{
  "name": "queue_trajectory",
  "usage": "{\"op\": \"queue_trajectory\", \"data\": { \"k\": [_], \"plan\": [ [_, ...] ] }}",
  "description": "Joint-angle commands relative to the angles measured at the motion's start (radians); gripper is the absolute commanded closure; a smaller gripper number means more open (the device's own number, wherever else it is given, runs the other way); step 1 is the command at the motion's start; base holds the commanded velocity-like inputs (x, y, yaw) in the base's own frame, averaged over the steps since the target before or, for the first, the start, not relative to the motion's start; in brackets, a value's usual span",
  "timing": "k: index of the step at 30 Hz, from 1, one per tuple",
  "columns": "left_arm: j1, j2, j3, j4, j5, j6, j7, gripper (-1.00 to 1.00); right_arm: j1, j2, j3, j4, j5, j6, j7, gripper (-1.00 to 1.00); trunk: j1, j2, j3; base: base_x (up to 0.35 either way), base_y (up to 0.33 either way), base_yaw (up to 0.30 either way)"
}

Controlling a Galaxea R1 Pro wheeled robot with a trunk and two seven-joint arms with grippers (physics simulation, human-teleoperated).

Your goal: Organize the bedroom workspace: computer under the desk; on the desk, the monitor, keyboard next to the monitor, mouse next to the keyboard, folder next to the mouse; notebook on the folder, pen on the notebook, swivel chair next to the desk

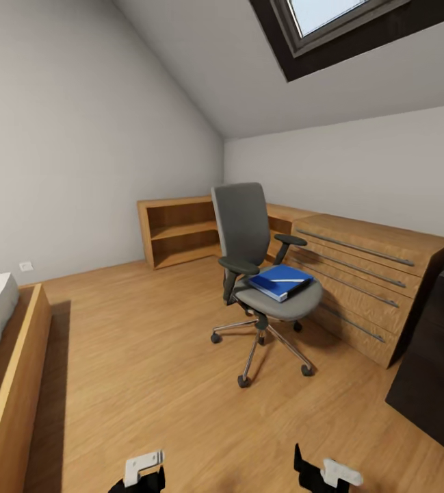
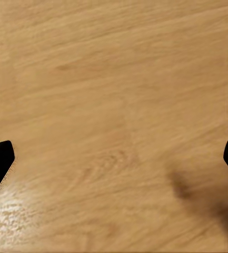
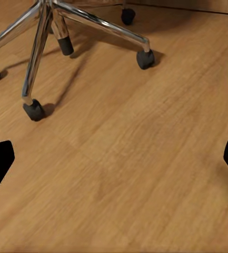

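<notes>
Centre frame: blue folder (image 1: 280, 282) lying on the swivel chair (image 1: 263, 267) seat, pale pen (image 1: 287, 280) apparently on top. Light, stiff, slick; pinch its overhanging edge. Both jaws spread, empty.

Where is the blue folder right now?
In the head view, the blue folder lies on the seat of the swivel chair, right of centre, in front of the light-wood drawer chest, with a pen on top.

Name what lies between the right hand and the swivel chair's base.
Bare wood floor, seen in the right wrist view between the right hand and the swivel chair casters.
</notes>
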Motion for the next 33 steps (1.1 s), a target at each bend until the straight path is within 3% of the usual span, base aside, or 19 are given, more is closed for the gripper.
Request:
{"op": "queue_trajectory", "data": {
  "k": [1,3,4,7,10,11,15,23,33],
  "plan": [
    [0.000,0.003,-0.004,0.026,0.010,-0.030,0.007,-1.00,0.000,0.002,0.003,0.006,-0.007,-0.009,0.001,-1.00,-0.001,0.000,0.003,0.000,0.000,0.000],
    [0.000,0.005,-0.004,0.049,0.010,-0.061,0.007,-1.00,0.001,0.004,0.003,0.010,-0.006,-0.011,0.001,-1.00,-0.005,0.007,0.010,0.000,0.000,0.000],
    [0.000,0.007,-0.004,0.091,0.010,-0.123,0.009,-1.00,0.002,0.008,0.003,0.014,-0.006,-0.015,0.000,-1.00,-0.009,0.014,0.013,0.000,0.000,0.000],
    [0.000,0.008,-0.004,0.114,0.009,-0.146,0.012,-1.00,0.002,0.007,0.003,0.015,-0.006,-0.015,0.000,-1.00,-0.020,0.035,0.023,0.000,0.000,0.000],
    [0.000,0.008,-0.004,0.129,0.009,-0.157,0.014,-1.00,0.002,0.006,0.003,0.016,-0.008,-0.014,-0.002,-1.00,-0.032,0.056,0.032,0.000,0.000,0.000],
    [0.000,0.004,-0.035,0.205,-0.004,-0.162,0.019,-1.00,0.002,-0.009,0.004,0.015,-0.010,-0.014,-0.004,-1.00,-0.036,0.063,0.036,0.000,0.000,-0.126],
    [0.000,0.006,-0.050,0.219,-0.009,-0.163,0.027,-1.00,0.003,-0.020,0.003,0.016,-0.013,-0.012,-0.005,-1.00,-0.051,0.091,0.051,0.000,0.000,-0.187],
    [0.000,0.005,-0.047,0.224,-0.008,-0.163,0.058,-1.00,0.003,-0.017,0.003,0.016,-0.012,-0.011,-0.005,-1.00,-0.082,0.147,0.076,0.000,0.000,-0.282],
    [0.000,0.005,-0.051,0.302,-0.009,-0.164,0.063,-1.00,0.002,-0.012,0.003,0.016,-0.009,-0.010,-0.005,-1.00,-0.120,0.217,0.101,-0.079,0.000,-0.272]
  ]
}}
